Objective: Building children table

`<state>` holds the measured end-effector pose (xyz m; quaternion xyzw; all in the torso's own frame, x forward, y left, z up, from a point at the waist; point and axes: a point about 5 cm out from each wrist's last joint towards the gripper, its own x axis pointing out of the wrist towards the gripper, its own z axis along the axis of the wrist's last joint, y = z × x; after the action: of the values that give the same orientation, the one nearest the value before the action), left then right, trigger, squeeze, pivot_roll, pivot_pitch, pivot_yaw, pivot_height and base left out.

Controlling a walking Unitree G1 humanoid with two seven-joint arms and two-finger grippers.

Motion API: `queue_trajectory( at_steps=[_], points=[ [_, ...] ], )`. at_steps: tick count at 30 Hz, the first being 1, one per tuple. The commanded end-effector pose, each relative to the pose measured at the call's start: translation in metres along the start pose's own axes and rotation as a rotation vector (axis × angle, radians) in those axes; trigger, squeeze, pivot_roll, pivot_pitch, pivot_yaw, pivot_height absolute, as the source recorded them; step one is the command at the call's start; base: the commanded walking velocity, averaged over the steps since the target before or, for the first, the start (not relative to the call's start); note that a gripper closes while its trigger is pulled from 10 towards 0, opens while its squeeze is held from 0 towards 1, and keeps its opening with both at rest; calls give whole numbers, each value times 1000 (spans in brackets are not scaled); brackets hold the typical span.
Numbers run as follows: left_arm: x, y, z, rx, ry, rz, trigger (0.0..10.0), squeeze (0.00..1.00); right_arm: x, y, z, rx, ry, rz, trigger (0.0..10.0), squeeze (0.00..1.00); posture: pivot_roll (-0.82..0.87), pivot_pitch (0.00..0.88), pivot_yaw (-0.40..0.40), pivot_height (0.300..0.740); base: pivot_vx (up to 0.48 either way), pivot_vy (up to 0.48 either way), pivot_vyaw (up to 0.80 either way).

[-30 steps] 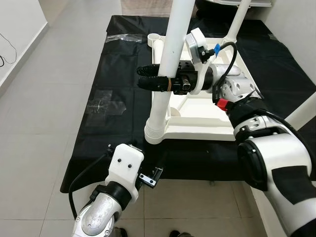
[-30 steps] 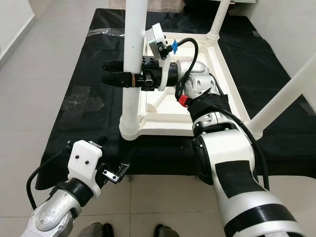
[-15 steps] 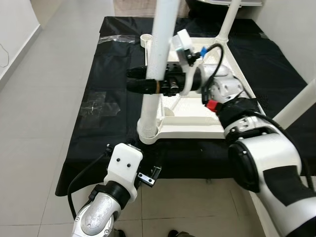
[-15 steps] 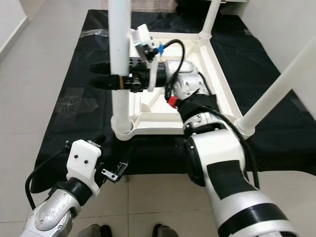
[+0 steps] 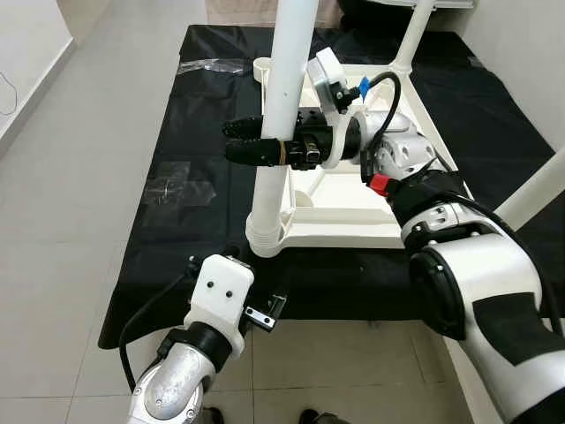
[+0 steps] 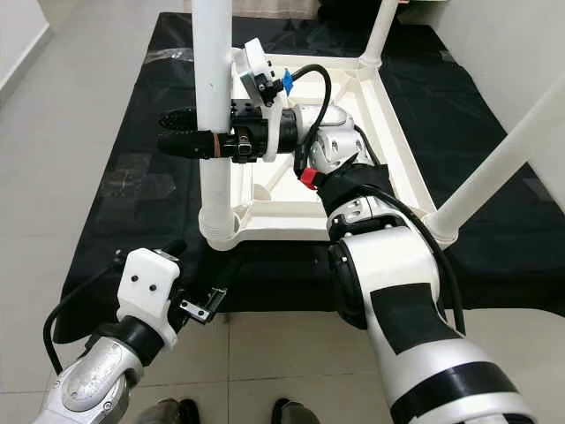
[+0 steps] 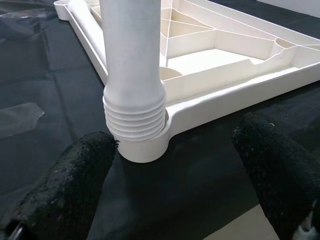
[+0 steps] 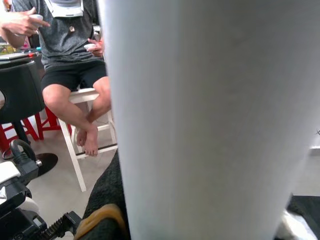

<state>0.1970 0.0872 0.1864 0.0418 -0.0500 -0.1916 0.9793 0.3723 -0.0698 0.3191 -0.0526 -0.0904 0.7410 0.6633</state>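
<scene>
You are partway through: the tabletop (image 5: pixel 353 208) is lying upside down on the black mat (image 5: pixel 177 132), with legs already standing in its far corner and near right corner. Your right gripper (image 5: pixel 252 147) is clamping the near left leg (image 5: pixel 281 106), which is held upright just over its corner socket. Your left gripper (image 7: pixel 185 175) is waiting spread wide just before that socket. The far left socket (image 5: pixel 262 65) is looking unfilled, so one more leg seems left.
</scene>
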Motion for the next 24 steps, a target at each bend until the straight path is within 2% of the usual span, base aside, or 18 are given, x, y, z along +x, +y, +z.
queue_trajectory(
  at_steps=[1, 5, 12, 24],
  points=[
    [-2, -1, 0, 0, 2, 4, 10000, 0, -9, -3, 7, -1, 8, -26, 10000, 0, 111, 242, -83, 740, 0, 0, 0],
    [-2, -1, 0, 1, 2, 7, 10000, 0, -14, -4, 11, -14, 19, -45, 10000, 0, 110, 239, -86, 740, 0, 0, 0],
    [-2, -1, 0, 2, 1, 6, 10000, 0, -12, -4, 5, -27, 67, -53, 10000, 0, 113, 233, -85, 740, 0, 0, 0],
    [-2, -2, -1, 8, 0, 3, 10000, 0, -2, 2, -4, -1, 78, 39, 10000, 0, 111, 221, -85, 740, 0, 0, 0]
  ],
)
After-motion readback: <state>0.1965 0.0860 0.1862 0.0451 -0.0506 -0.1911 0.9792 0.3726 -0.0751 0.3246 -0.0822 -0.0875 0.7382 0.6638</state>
